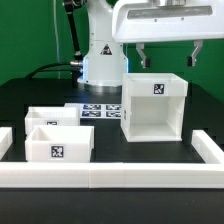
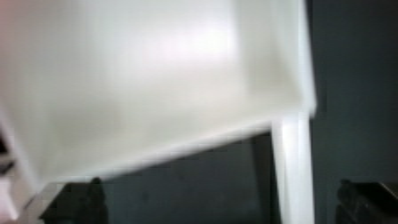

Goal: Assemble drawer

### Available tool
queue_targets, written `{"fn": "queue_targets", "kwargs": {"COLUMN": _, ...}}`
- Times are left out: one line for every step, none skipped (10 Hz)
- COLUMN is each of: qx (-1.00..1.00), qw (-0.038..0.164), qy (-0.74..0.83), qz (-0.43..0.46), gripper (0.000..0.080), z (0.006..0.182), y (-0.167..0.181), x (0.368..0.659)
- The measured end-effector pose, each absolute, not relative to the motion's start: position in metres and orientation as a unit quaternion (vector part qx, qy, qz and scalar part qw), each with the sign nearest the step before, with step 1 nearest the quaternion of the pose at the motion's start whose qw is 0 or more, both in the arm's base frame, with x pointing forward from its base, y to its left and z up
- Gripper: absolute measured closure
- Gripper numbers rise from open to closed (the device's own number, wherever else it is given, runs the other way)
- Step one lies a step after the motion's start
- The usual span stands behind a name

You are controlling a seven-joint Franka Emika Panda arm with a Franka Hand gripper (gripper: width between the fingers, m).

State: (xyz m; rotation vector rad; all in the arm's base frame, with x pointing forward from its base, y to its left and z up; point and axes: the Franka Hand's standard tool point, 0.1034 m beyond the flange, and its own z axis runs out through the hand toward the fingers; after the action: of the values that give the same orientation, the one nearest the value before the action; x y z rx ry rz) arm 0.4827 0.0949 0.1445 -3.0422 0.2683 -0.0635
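Housing (image 1: pixel 155 105) stands upright on the table (image 1: pixel 105 145), toward the exterior view's right, with its open face to the camera and a tag on the upper front. Gripper (image 1: pixel 167 58) hangs higher up and in front of it, jaws spread wide, nothing between them, and clear of the top edge. The wrist view is blurred: a white slab fills most of it, probably the housing (image 2: pixel 160 80) seen from above. You can't confirm more from it.

Nearer tray (image 1: pixel 57 150) and farther tray (image 1: pixel 45 117) sit together on the exterior view's left, well apart from the housing. The marker board (image 1: pixel 98 111) lies between the two groups, and the border rail (image 1: pixel 110 178) runs along the front.

Handling, as a judgement: this is thin-walled hard plastic, so light, stiff and smooth. Expect it to slide or tip if you push it high up. The housing looks wider than your full opening, so pinch one wall at its top edge rather than spanning the box. For a tray, take a side wall at mid-length so it hangs level.
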Motion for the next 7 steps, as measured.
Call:
{"fn": "queue_targets", "kwargs": {"qx": -0.996, "qw": 0.043, "qy": 0.080, "qz": -0.024, "gripper": 0.0150, "z": 0.139, "y": 0.102, "x": 0.469}}
{"fn": "queue_targets", "kwargs": {"qx": -0.996, "qw": 0.042, "qy": 0.075, "qz": -0.021, "gripper": 0.0150, "z": 0.132, "y": 0.109, "x": 0.459}}
{"fn": "queue_targets", "kwargs": {"qx": -0.996, "qw": 0.041, "qy": 0.072, "qz": -0.019, "gripper": 0.0150, "z": 0.127, "y": 0.116, "x": 0.449}}
{"fn": "queue_targets", "kwargs": {"qx": -0.997, "qw": 0.040, "qy": 0.065, "qz": -0.015, "gripper": 0.0150, "z": 0.122, "y": 0.121, "x": 0.441}}
{"fn": "queue_targets", "kwargs": {"qx": -0.998, "qw": 0.039, "qy": 0.055, "qz": -0.016, "gripper": 0.0150, "z": 0.118, "y": 0.127, "x": 0.434}}
{"fn": "queue_targets", "kwargs": {"qx": -0.999, "qw": 0.032, "qy": 0.033, "qz": -0.016, "gripper": 0.0150, "z": 0.116, "y": 0.132, "x": 0.431}}
{"fn": "queue_targets", "kwargs": {"qx": -0.999, "qw": 0.032, "qy": 0.026, "qz": -0.018, "gripper": 0.0150, "z": 0.112, "y": 0.134, "x": 0.430}}
